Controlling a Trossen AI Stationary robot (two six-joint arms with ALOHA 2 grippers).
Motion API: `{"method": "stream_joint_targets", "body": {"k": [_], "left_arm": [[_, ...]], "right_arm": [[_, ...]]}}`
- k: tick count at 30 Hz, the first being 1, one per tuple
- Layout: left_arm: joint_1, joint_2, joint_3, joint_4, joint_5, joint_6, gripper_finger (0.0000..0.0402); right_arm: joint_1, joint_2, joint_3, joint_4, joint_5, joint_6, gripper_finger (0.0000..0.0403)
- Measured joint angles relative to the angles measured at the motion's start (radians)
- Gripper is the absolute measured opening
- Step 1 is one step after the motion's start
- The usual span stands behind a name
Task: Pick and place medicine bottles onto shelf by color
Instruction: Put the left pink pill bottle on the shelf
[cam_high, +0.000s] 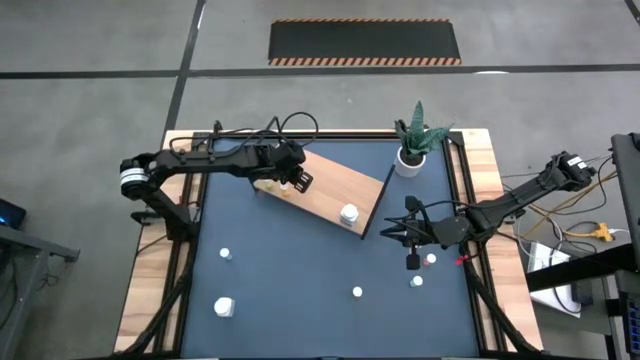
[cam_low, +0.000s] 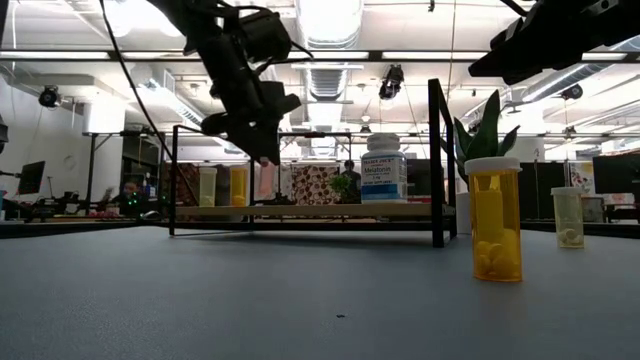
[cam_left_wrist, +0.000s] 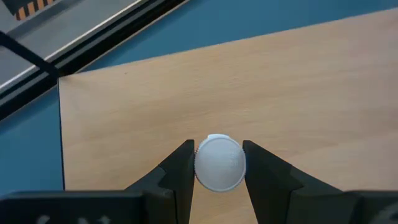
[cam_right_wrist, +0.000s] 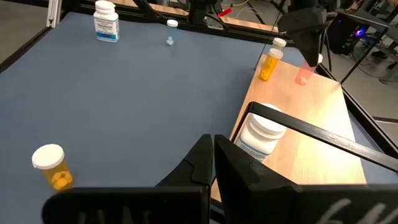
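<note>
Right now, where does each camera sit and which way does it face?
High: overhead, straight down on table; left arm, right arm show.
Low: tabletop height, facing shelf; left arm hangs in.
Left wrist: down onto shelf; left fingers grip pink bottle.
Right wrist: across table to shelf; shut right fingers.
Shared: big white bottle in high, low, right wrist.

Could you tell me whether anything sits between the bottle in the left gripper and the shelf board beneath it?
Nothing visible does. The left gripper holds a white-capped bottle over bare wood of the shelf; in the right wrist view the yellow bottle stands beside it, not beneath.
</note>
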Motion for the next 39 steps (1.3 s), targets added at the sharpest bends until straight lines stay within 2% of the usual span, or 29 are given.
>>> {"method": "stream_joint_targets", "body": {"k": [10,39], "left_arm": [[-0.004,0.0,-0.087,0.103,-0.003,-0.036,0.0105],[-0.004,-0.006,-0.094,0.088,-0.003,-0.048,0.0113]], "right_arm": [[0.0,0.0,0.0,0.0,0.0,0.001,0.0009],[0.0,0.0,0.0,-0.001,0.0,0.001,0.0009]]}}
